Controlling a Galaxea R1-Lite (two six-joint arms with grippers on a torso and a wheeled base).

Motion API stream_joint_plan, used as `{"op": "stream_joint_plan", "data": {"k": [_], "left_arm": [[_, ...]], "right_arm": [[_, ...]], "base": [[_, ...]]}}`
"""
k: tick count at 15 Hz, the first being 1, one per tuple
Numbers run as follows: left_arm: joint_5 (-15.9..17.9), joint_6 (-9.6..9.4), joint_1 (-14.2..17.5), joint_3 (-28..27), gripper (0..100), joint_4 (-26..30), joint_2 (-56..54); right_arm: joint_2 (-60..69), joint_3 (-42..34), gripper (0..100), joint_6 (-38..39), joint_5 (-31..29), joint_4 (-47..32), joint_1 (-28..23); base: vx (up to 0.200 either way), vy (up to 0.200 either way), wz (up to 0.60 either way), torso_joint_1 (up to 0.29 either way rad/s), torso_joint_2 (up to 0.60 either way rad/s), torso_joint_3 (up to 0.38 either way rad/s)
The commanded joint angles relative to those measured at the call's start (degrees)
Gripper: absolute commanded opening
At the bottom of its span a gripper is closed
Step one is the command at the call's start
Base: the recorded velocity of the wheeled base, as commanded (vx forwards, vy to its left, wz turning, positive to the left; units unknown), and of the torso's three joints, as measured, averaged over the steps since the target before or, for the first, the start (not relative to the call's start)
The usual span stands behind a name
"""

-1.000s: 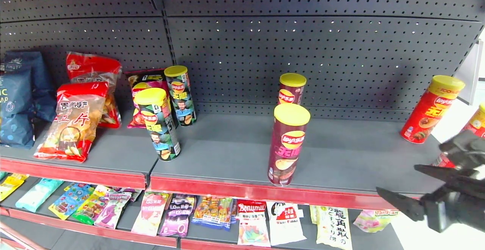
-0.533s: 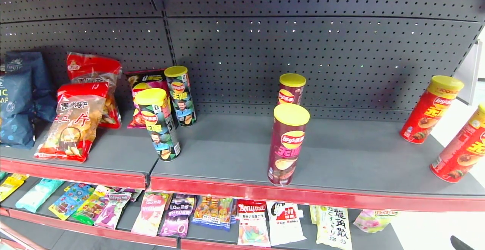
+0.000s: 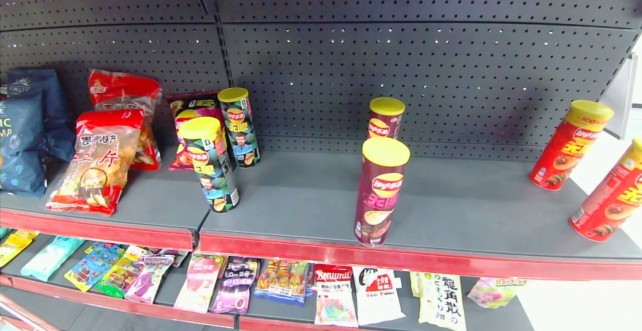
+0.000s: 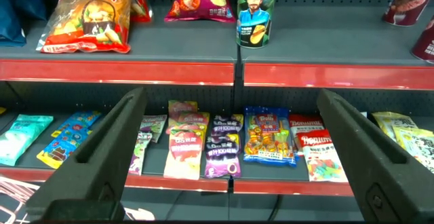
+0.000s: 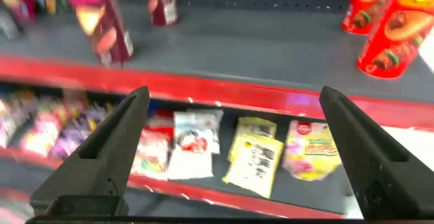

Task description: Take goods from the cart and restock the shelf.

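Two red chip cans [image 3: 572, 145] [image 3: 609, 195] stand at the right end of the grey shelf [image 3: 451, 205]. Two maroon cans [image 3: 381, 190] [image 3: 385, 117] stand mid-shelf, one behind the other. Left of them are two dark patterned cans [image 3: 208, 165] [image 3: 239, 126]. My left gripper [image 4: 230, 163] is open and holds nothing, facing the lower shelf of candy packets [image 4: 224, 146] below a patterned can [image 4: 256, 10]. My right gripper [image 5: 230, 156] is open and holds nothing, in front of the red shelf edge [image 5: 271, 95], with the red cans [image 5: 393, 27] and a maroon can [image 5: 105, 20] beyond it.
Snack bags [image 3: 98, 163] and blue bags [image 3: 25, 130] fill the shelf's left end. Flat candy packets [image 3: 333, 293] line the lower shelf. A perforated back panel [image 3: 401, 70] closes the rear. Bare shelf lies between the maroon and red cans.
My right gripper has dropped out of the head view at the lower right. The front red can it partly hid now shows whole on the shelf. The goods have not moved.
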State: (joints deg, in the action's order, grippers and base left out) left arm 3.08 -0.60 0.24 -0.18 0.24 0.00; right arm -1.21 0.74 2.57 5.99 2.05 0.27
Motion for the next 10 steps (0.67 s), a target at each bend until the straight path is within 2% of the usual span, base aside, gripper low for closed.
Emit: {"op": "stream_joint_plan", "data": {"k": [1,4,5,6,7,10], "left_arm": [[0.0,-0.02,0.0,0.0,100,0.0,0.0],[0.0,-0.02,0.0,0.0,100,0.0,0.0],[0.0,-0.02,0.0,0.0,100,0.0,0.0],[0.0,-0.02,0.0,0.0,100,0.0,0.0],[0.0,-0.02,0.0,0.0,100,0.0,0.0],[0.0,-0.02,0.0,0.0,100,0.0,0.0]], "right_arm": [[1.2,-0.3,100,-1.5,-1.3,0.2,0.0],[0.6,0.0,100,-2.7,-1.2,-0.6,-0.4],[1.2,-0.7,100,-3.3,-2.4,-0.6,-0.3],[1.2,-0.7,100,-2.6,-6.9,-2.3,-0.3],[1.2,-0.7,100,-0.8,-7.8,-2.3,-0.3],[1.2,-0.7,100,-1.8,-7.6,-2.3,-0.3]], "base": [[0.000,0.000,0.00,0.000,0.00,0.000],[0.000,0.000,0.00,0.000,0.00,0.000],[0.000,0.000,0.00,0.000,0.00,0.000],[0.000,0.000,0.00,0.000,0.00,0.000],[0.000,0.000,0.00,0.000,0.00,0.000],[0.000,0.000,0.00,0.000,0.00,0.000]]}}
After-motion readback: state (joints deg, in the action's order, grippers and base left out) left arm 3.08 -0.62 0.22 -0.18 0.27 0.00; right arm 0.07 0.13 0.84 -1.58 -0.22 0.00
